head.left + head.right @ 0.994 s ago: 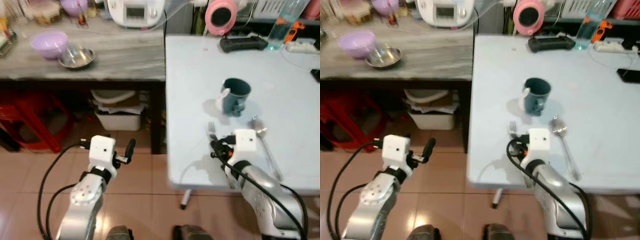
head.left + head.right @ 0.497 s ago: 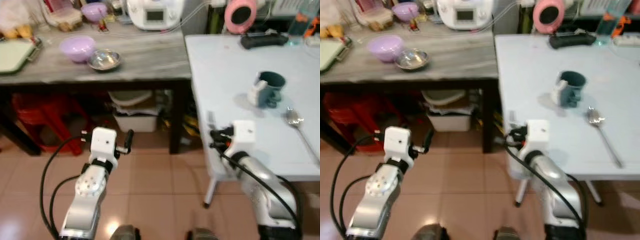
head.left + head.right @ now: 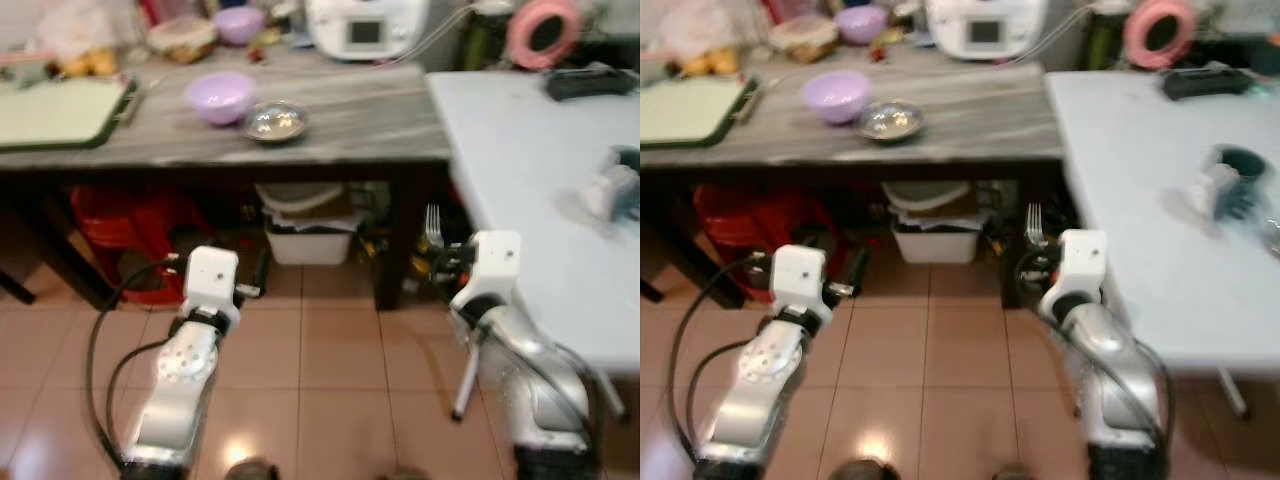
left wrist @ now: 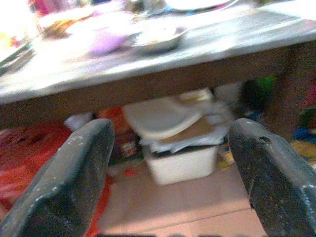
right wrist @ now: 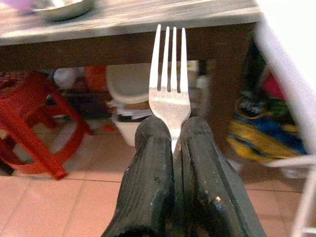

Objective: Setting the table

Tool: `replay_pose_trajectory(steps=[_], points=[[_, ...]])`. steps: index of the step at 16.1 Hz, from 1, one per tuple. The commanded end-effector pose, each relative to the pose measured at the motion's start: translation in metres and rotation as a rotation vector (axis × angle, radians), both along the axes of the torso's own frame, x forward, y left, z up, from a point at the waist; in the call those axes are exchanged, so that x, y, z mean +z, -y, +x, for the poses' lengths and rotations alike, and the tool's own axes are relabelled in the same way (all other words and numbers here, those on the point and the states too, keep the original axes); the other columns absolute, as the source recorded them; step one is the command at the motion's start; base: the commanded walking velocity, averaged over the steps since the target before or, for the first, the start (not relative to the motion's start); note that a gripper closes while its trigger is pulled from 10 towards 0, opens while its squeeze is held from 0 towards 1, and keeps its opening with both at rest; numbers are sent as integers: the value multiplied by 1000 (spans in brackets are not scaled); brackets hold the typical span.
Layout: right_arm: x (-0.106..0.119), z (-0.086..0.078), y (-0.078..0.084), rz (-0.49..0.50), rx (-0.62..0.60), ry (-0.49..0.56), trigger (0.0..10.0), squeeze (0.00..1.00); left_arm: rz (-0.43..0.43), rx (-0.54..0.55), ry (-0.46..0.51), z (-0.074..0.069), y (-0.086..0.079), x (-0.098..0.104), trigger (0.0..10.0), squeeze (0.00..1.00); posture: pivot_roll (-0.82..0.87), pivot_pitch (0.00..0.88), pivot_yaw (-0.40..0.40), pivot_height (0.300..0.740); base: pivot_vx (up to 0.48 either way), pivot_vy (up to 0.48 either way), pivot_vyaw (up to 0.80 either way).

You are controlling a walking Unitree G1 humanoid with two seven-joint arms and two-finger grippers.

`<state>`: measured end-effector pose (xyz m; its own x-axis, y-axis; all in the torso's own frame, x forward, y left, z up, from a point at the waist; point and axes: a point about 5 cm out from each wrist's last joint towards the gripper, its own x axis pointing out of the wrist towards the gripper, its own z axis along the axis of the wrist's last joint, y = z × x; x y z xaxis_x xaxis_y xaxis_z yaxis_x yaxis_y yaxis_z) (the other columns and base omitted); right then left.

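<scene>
The fork (image 5: 170,94) is standing tines-up, pinched between the two fingers of the right gripper (image 5: 173,136), which is hanging off the white table's (image 3: 530,160) near-left corner, over the tiled floor (image 3: 330,380). The left gripper (image 4: 170,148) is holding its fingers spread wide and empty, facing the space under the grey counter (image 3: 330,115), on top of which a lilac bowl (image 3: 221,96) and a steel bowl (image 3: 274,120) are sitting side by side.
</scene>
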<state>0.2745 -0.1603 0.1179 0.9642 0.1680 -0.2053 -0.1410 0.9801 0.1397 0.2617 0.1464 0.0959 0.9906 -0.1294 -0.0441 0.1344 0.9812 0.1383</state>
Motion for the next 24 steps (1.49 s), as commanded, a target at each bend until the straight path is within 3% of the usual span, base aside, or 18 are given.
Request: replay_pose_trajectory(steps=[1,8,14,19,24], points=[[3,0,4,-19,-7,21,10000,0,5,-1,11,3,1,3,10000,0,-40,47,39,740,480,0,0],[7,4,7,-44,-35,59,10000,0,-23,-29,18,3,9,3,10000,0,-42,41,37,740,480,0,343],[16,10,26,-112,-197,126,10000,0,-67,-79,11,0,18,3,10000,0,-41,37,36,740,480,0,0],[15,18,33,-118,-229,119,10000,0,-95,-12,-11,-11,4,-2,10000,0,-23,45,38,740,262,0,0],[14,43,41,-92,-243,84,10000,0,-71,64,-64,-21,-13,-11,10000,0,9,71,42,740,0,0,0]])
